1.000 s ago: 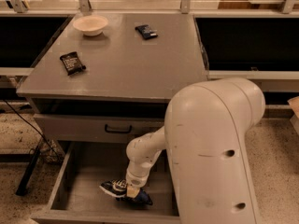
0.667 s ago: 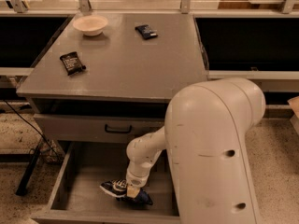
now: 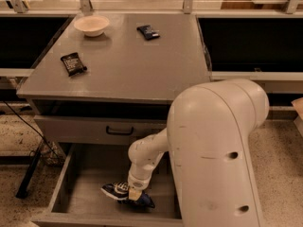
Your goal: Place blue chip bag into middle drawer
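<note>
**Status: bag inside drawer, release not confirmed**

**Position of the hand.** The hand (image 3: 134, 194) is lowered into the open middle drawer (image 3: 85, 174), at the end of the white arm (image 3: 147, 157) that reaches down from the large robot body. It sits low over the drawer floor, toward the front of the drawer box.

**Position of the task item.** The blue chip bag (image 3: 124, 193) lies directly under and around the hand, extending to both sides of it. It appears to rest on or just above the gray drawer floor; contact with the floor cannot be confirmed.

**State of the hand.** Whether it is clamped on the bag or has let go cannot be told from this view.

**Progress assessment.**
1. Transport: judged complete. The bag is within the drawer walls.
2. Lowering: judged complete or nearly so.
3. Release: cannot be confirmed.
4. Withdrawal: not yet done. The hand is inside the drawer.

**Remaining work, as a judgement.** Let go of the bag if that has not yet happened, then lift the hand up and clear of the drawer.

**Other items.** Well above and behind the hand, on the surface (image 3: 128, 65): a white bowl (image 3: 92, 25), a small black packet (image 3: 73, 63) and a small dark blue packet (image 3: 148, 31). The closed drawer front (image 3: 94, 129) with its black handle (image 3: 120, 131) lies between surface and hand.
</note>
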Motion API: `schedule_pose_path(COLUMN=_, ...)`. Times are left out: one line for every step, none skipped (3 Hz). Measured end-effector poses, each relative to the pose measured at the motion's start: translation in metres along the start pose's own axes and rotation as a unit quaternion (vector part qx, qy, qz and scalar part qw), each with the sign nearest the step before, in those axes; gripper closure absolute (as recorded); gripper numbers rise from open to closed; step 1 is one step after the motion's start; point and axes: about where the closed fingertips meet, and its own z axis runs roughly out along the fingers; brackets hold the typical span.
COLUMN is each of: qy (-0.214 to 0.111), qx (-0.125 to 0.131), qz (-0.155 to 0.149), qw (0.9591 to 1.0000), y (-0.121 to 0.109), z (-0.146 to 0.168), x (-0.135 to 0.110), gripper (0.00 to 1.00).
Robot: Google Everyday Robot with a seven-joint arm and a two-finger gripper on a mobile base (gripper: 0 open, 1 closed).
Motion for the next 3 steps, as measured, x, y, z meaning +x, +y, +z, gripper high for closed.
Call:
schedule_pose_path(qy=0.0, qx=0.0, qz=0.0, qw=1.0, y=0.0, z=0.0, x=0.0, gripper=0.49)
schedule_pose_path(qy=0.0, qx=0.0, qz=0.0, qw=1.0, y=0.0, z=0.0, x=0.0, gripper=0.24)
schedule_pose_path(qy=0.0, qx=0.0, qz=0.0, qw=1.0, y=0.0001, z=0.0001, x=0.0, gripper=0.0)
